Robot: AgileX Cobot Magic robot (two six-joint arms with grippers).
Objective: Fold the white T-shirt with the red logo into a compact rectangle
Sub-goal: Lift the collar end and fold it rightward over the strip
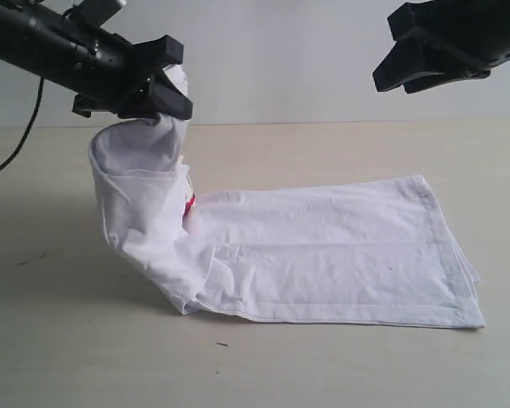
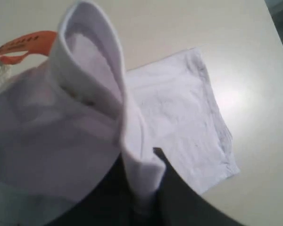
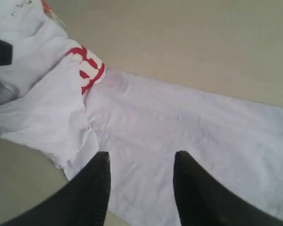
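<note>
Two grippers: left (image 1: 172,82) clamped on T-shirt (image 1: 323,255), right (image 3: 141,158) apart; logo (image 3: 88,68) clear from right wrist

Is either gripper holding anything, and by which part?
The left gripper is shut on the white T-shirt, pinching it at the collar end, lifted off the table. The right gripper is open, holding nothing.
</note>
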